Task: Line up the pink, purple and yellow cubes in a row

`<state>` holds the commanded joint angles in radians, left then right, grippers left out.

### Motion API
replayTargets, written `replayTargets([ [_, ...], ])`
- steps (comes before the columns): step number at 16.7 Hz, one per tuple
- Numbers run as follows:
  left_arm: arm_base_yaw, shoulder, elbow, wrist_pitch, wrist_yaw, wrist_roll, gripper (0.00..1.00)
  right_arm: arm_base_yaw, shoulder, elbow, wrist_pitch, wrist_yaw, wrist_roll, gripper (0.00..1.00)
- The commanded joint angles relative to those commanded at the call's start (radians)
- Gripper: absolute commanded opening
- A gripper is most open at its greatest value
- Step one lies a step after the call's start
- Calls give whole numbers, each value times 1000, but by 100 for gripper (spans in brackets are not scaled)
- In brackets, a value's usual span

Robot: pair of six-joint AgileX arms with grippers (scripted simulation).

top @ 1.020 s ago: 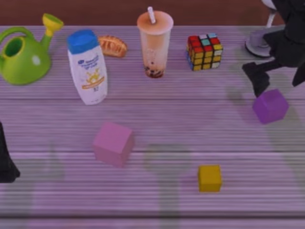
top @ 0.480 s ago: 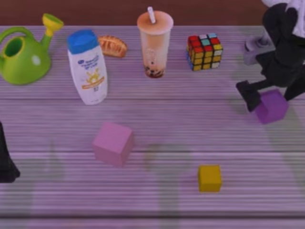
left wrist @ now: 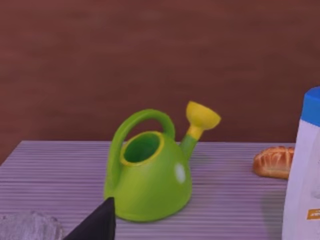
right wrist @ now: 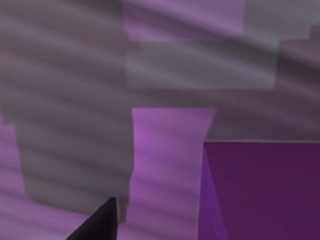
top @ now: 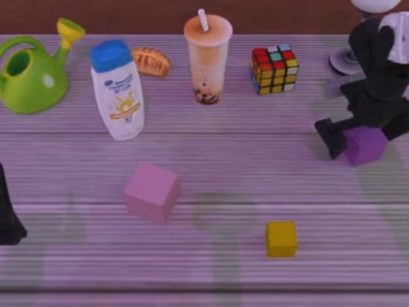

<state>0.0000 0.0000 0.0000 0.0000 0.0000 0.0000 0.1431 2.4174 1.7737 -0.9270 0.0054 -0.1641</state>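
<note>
Top view showed the right tool [top: 348, 135] down at the purple cube [top: 365, 144], far right of the puzzle cube [top: 275, 69] and a little nearer the counter's [top: 217, 268] front edge. One dark finger [top: 330, 135] stood just beside the purple cube's left face, while the rest of the arm covered the cube's top and far side. Its jaws looked spread around the cube, not yet pressed onto it. Right wrist view showed one finger tip [right wrist: 100, 222] apart from the cube's dark violet face [right wrist: 260, 190], with lit counter between them.

The pink cube [top: 152, 192] sat well to the front-left of the puzzle cube, out in the open. The yellow cube [top: 281, 238] lay almost straight in front of the puzzle cube, near the counter's front edge, well apart from both other cubes.

Left of the puzzle cube stood a drink cup [top: 208, 59], then a bread roll [top: 151, 61], a shampoo bottle [top: 117, 89] and a green watering can [top: 32, 73].

The left tool [top: 7, 217] was parked at the counter's left edge; whether its jaws were apart or together I cannot tell.
</note>
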Motion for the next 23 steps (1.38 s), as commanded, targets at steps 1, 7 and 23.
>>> replayTargets([
  [1, 0, 0, 0, 0, 0, 0, 100, 0, 0, 0, 0, 0, 0, 85],
  [7, 0, 0, 0, 0, 0, 0, 100, 0, 0, 0, 0, 0, 0, 40],
  [23, 0, 0, 0, 0, 0, 0, 100, 0, -25, 15, -23, -4, 4, 0],
])
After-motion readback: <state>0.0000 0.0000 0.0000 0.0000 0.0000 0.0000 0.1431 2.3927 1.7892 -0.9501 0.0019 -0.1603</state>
